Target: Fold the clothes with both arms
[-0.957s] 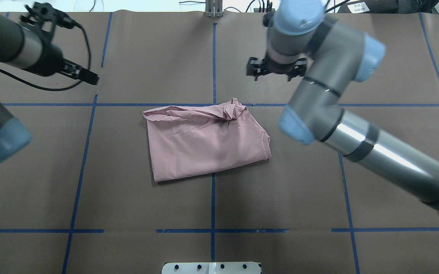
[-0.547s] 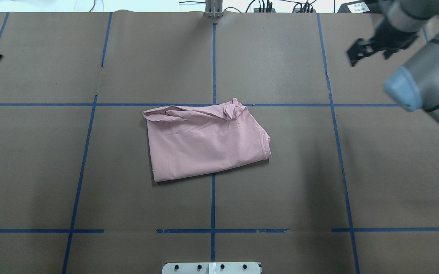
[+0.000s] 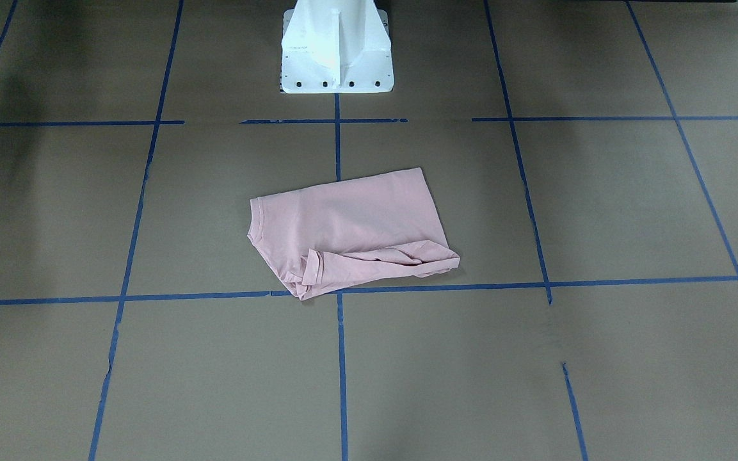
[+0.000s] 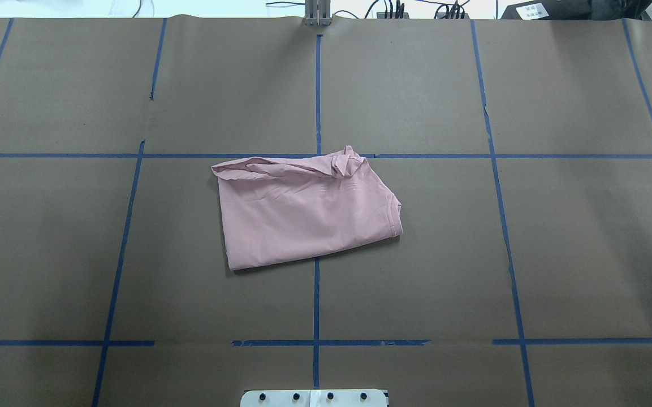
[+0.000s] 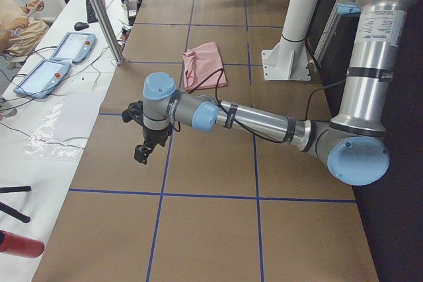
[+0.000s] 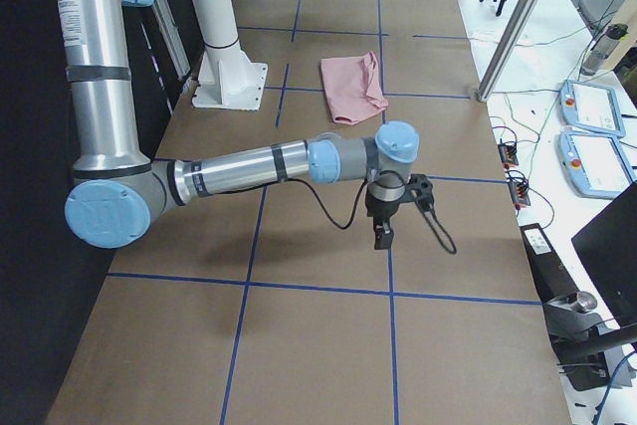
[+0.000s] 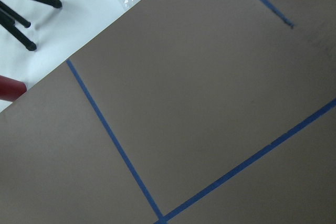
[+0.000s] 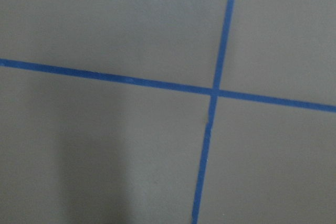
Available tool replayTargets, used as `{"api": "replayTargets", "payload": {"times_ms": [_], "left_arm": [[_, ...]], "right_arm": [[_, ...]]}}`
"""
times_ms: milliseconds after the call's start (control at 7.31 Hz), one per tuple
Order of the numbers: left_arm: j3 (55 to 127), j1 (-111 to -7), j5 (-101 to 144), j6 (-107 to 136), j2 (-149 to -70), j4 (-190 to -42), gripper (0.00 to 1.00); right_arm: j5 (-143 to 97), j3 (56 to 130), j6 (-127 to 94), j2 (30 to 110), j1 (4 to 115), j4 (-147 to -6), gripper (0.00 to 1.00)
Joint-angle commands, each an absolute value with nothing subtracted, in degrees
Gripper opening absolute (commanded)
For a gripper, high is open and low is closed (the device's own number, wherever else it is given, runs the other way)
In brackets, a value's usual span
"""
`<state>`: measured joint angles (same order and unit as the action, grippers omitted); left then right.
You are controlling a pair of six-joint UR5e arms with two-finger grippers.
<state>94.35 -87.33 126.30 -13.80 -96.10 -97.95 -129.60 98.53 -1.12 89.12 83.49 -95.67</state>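
Folding looks done: the pale pink cotton T-shirt (image 4: pixel 303 215) lies folded, well apart from my black left gripper (image 5: pixel 141 154) and right gripper (image 6: pixel 382 237). I cannot tell their opening; only parking remains.

T-shirt (image 4: pixel 303 215) | pink, folded, central | left arm (image 5: pixel 251 117), right arm (image 6: pixel 239 171) | well apart
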Motion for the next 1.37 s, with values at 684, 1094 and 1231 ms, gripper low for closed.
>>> {"api": "replayTargets", "payload": {"times_ms": [684, 1094, 1231], "left_arm": [[85.5, -92.6, 138.3, -13.6, -90.4, -95.3, 1.00], [87.6, -92.5, 137.1, -13.7, -90.7, -95.2, 1.00], [88.6, -92.5, 134.6, -13.8, -90.9, -95.3, 1.00]], "right_arm": [[-130.3, 98.3, -0.5, 99.1, 88.8, -94.7, 1.00], [-130.3, 98.5, -0.6, 99.1, 88.9, -94.6, 1.00], [-130.3, 98.6, -0.6, 99.0, 88.9, -94.6, 1.00]]}}
